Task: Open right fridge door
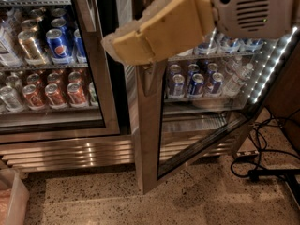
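The right fridge door (149,125) stands swung open toward me. Its wide steel frame edge faces me in the middle of the view, and its glass panel (197,125) angles back to the right. Several cans (194,83) on a shelf show through the glass. My gripper (126,46), with tan padding, reaches in from the upper right. It sits at the top of the door's steel edge, in front of it. Whether it touches the door is hidden. The door handle is not visible.
The left fridge door (101,88) is closed, with blue Pepsi (58,46) and red cans (54,93) behind its glass. Black cables (262,168) lie on the speckled floor at the right. A clear plastic bin (9,200) stands at the lower left. An LED strip (276,60) lights the fridge's right wall.
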`<state>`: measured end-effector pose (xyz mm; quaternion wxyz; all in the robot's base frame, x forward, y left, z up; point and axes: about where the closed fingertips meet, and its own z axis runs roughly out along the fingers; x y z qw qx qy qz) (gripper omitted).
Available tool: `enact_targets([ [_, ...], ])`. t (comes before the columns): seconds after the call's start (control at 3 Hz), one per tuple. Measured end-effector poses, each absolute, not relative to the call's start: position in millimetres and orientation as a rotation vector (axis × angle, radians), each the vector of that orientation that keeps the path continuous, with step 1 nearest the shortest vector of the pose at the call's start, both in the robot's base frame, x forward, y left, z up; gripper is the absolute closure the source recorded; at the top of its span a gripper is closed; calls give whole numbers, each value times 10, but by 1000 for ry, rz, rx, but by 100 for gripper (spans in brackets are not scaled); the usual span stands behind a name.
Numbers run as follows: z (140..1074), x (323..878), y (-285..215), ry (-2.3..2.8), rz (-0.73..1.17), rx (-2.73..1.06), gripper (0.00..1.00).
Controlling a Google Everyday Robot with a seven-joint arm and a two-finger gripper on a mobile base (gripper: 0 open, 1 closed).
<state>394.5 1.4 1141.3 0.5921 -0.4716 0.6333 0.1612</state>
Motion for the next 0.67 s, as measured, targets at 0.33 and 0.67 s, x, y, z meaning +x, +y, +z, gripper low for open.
enact_targets([
  [0.33,11413,3945,14,1473,375,-1097,0],
  [0.67,11413,3945,14,1473,375,-1097,0],
])
